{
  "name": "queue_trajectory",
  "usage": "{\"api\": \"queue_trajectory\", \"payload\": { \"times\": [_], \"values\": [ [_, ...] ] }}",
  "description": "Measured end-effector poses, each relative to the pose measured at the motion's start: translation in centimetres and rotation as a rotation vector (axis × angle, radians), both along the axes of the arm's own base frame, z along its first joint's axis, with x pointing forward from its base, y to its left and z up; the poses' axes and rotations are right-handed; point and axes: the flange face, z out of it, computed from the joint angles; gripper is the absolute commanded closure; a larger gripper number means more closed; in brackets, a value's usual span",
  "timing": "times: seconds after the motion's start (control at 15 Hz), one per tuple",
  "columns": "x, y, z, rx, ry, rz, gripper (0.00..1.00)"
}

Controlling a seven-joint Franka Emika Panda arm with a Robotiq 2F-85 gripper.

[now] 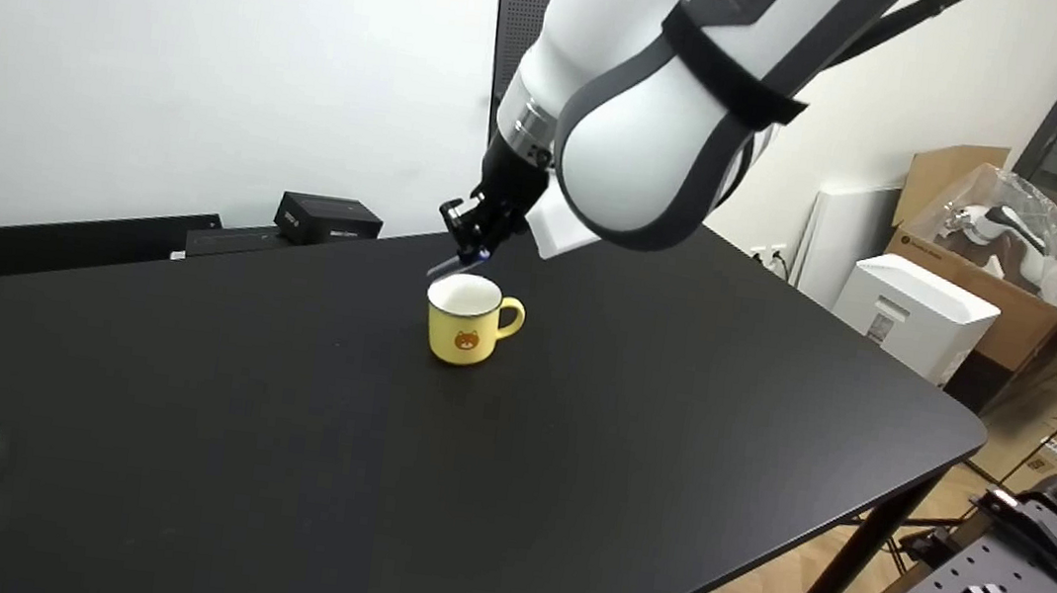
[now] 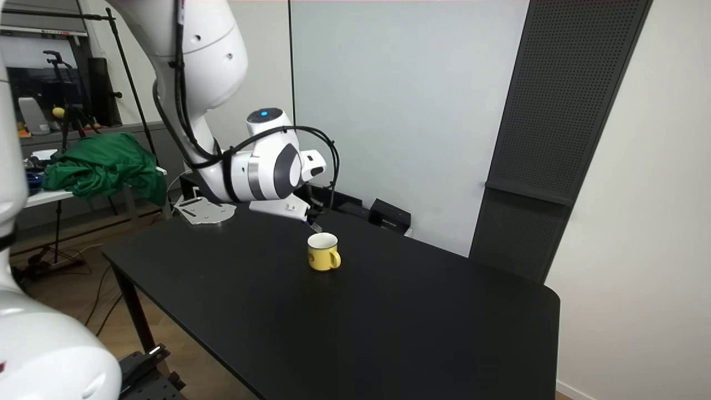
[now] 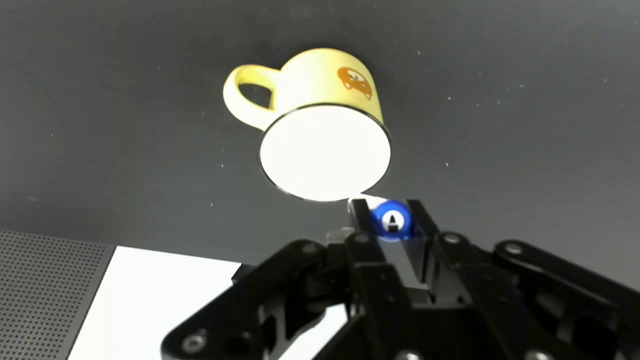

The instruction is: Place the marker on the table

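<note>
My gripper (image 3: 387,204) is shut on the marker (image 3: 392,220). In the wrist view its round blue end faces the camera between the fingertips, and a bit of its white body shows beyond, by the mug's rim. In an exterior view the marker (image 1: 452,268) is tilted, its pale end low and its blue end at the gripper (image 1: 475,241). It also shows small in an exterior view (image 2: 315,227). It is just above the mug's rim; I cannot tell whether they touch. The black table (image 1: 619,466) lies below, also seen in an exterior view (image 2: 422,333).
A yellow mug (image 1: 462,334) stands upright on the table, right by the gripper, also in the wrist view (image 3: 320,80). Black boxes (image 1: 328,219) sit along the back edge by the wall. A metal plate (image 2: 204,211) lies at a table end.
</note>
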Motion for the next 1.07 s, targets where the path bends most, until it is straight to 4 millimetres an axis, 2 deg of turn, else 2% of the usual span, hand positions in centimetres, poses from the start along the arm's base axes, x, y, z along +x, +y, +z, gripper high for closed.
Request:
{"api": "queue_trajectory", "payload": {
  "times": [0.27,0.4,0.6,1.07],
  "values": [
    [-1.8,1.4,5.1,0.031,-0.079,0.02,0.95],
    [-2.9,2.0,6.0,0.044,-0.091,0.028,0.95],
    [-4.2,2.9,5.2,0.067,-0.08,0.042,0.95],
    [-5.4,5.2,0.4,0.095,-0.034,0.093,0.95]
  ]
}}
